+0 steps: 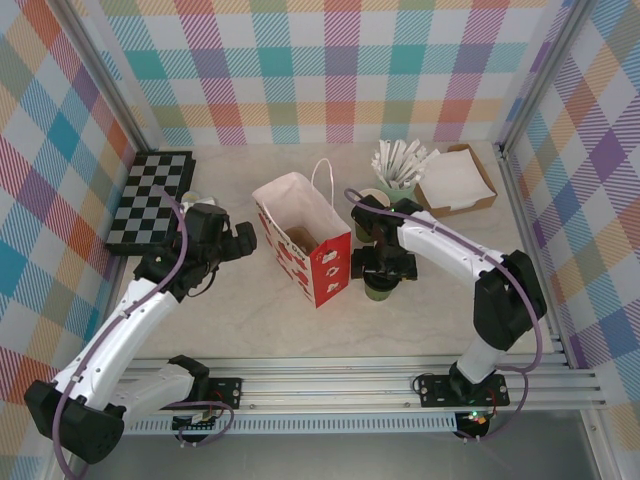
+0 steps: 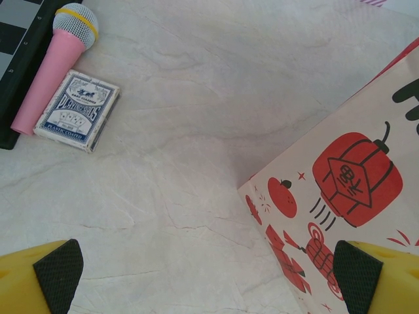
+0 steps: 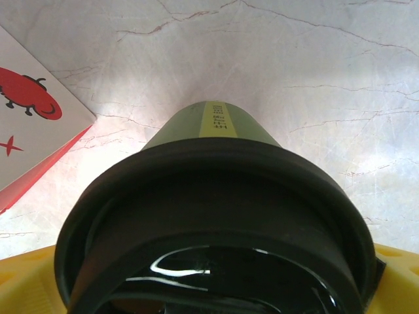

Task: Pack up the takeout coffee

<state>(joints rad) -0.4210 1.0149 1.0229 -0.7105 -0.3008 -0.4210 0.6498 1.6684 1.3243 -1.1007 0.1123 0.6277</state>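
Step 1, grasp: your R gripper (image 1: 381, 268) sits open astride the takeout coffee (image 3: 213, 196); L gripper (image 2: 208, 271) open beside bag (image 1: 322, 262). Next: close gently, lift upright

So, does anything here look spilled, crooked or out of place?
Nothing is spilled or damaged. The bag stands upright and open, and the coffee is upright with its lid on. Only the pink microphone looks stray: it lies partly on the chessboard.

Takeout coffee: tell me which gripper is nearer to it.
Right. The right gripper straddles the takeout coffee, open fingers on either side; the left gripper hangs open beyond the paper bag, left of it.
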